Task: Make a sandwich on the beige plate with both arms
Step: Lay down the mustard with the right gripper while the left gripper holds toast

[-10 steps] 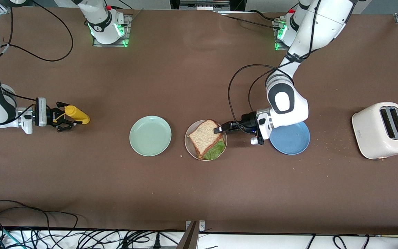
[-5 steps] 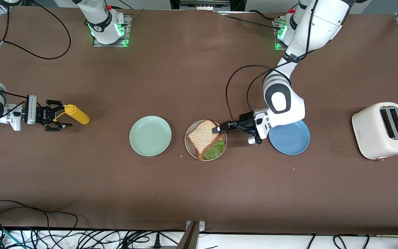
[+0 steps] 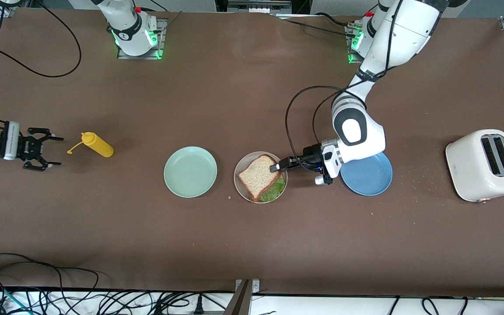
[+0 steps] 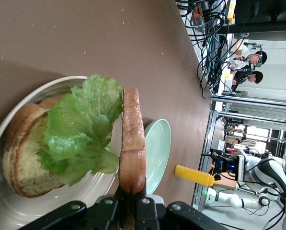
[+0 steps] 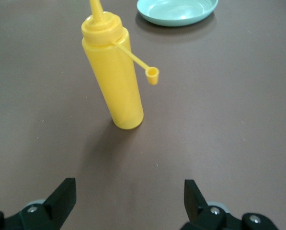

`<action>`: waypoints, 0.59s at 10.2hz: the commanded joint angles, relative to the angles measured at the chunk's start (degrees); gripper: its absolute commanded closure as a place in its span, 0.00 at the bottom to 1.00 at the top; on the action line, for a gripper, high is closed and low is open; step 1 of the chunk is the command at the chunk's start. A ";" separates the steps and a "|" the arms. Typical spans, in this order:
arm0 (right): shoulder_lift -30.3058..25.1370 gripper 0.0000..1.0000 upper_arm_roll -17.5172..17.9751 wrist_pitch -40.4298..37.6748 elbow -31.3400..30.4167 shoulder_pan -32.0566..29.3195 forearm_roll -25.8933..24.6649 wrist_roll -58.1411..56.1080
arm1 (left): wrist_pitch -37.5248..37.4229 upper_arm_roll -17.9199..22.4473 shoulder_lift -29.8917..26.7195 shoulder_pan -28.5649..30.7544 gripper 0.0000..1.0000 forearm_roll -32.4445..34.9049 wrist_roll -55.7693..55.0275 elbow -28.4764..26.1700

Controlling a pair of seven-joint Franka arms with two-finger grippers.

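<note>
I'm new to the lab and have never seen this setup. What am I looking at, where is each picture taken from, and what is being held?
Two white robot arms work at a brown table. One picture looks down from a high camera facing them; the other two come from cameras on the arms' wrists.

The left gripper has its jaws shut on the top bread slice, over the lettuce and bottom slice on the beige plate.

The right gripper, jaws open and holding nothing, is at its own end of the table, apart from a standing yellow squeeze bottle.

A mint-green plate, blue plate and toaster also sit on the table.
</note>
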 commanded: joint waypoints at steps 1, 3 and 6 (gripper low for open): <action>-0.14 0.00 0.27 -3.64 7.53 0.16 -3.77 9.00 | 2.19 0.07 1.80 -0.82 1.00 -2.61 2.16 2.43; -0.49 0.00 0.44 -5.13 10.36 0.34 -4.49 15.77 | 2.29 0.16 1.98 -0.82 0.67 -2.08 2.16 2.69; -3.29 0.00 0.79 -5.40 12.91 1.13 -6.58 27.80 | 6.12 0.16 2.07 -0.82 0.00 -1.99 3.38 2.52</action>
